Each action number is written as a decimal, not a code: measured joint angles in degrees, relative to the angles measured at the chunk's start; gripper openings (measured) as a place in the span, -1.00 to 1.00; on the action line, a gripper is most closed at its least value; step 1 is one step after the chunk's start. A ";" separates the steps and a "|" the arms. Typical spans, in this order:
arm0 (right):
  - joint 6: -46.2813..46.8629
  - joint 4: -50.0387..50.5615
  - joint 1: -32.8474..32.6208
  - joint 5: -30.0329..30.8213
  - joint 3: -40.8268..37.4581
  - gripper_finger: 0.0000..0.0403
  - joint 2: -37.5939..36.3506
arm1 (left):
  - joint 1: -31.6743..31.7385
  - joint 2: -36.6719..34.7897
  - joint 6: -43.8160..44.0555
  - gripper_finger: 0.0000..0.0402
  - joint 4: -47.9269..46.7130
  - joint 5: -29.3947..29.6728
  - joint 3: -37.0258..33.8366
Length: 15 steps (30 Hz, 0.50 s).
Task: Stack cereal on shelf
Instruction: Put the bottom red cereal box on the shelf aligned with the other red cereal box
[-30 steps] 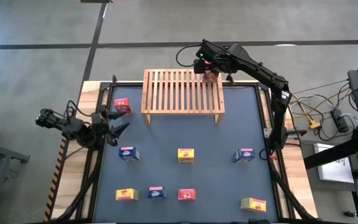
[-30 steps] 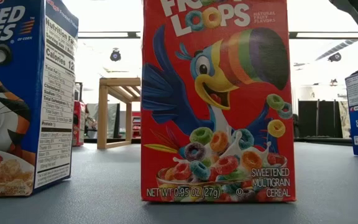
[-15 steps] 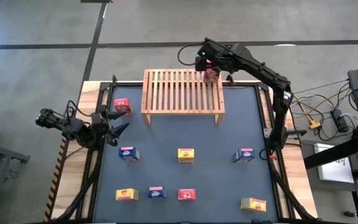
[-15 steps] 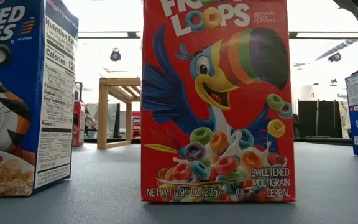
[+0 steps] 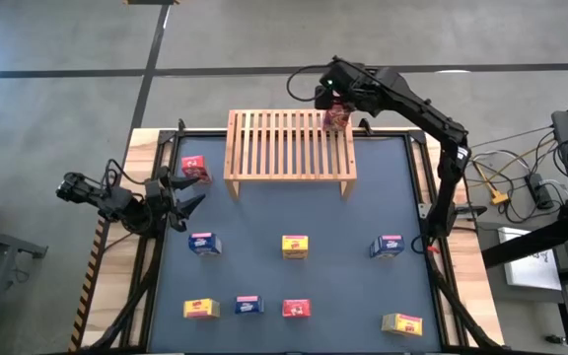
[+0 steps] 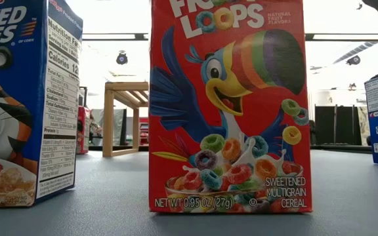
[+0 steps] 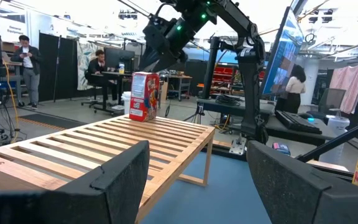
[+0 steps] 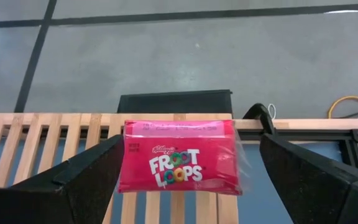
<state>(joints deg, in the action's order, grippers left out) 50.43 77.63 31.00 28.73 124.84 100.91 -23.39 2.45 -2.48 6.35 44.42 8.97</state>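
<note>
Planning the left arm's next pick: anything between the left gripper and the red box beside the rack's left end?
Nothing visible. The left gripper is open at the table's left edge; the red box stands just beyond it on bare mat, apart from the rack.

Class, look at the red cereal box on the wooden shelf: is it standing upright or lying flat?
Upright. The red box stands on its narrow base on the shelf, taller than wide, and the right tool sits open above it, fingers clear of both sides.
</note>
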 joint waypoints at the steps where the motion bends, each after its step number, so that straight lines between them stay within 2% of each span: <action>1: -0.02 0.04 -0.14 0.02 0.00 0.81 -0.44 | 0.00 0.00 0.00 0.26 0.00 -0.02 0.00; 9: -0.03 0.23 -5.15 7.27 -0.89 0.81 -4.40 | 0.01 -0.02 0.02 0.26 0.00 -0.01 0.00; 15: 2.69 0.49 -10.47 14.23 -5.59 0.81 -8.14 | 0.01 0.00 0.02 0.26 0.00 -0.02 0.00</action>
<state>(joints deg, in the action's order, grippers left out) 53.13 78.12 20.53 42.96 119.25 92.77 -23.38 2.45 -2.46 6.35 44.40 8.97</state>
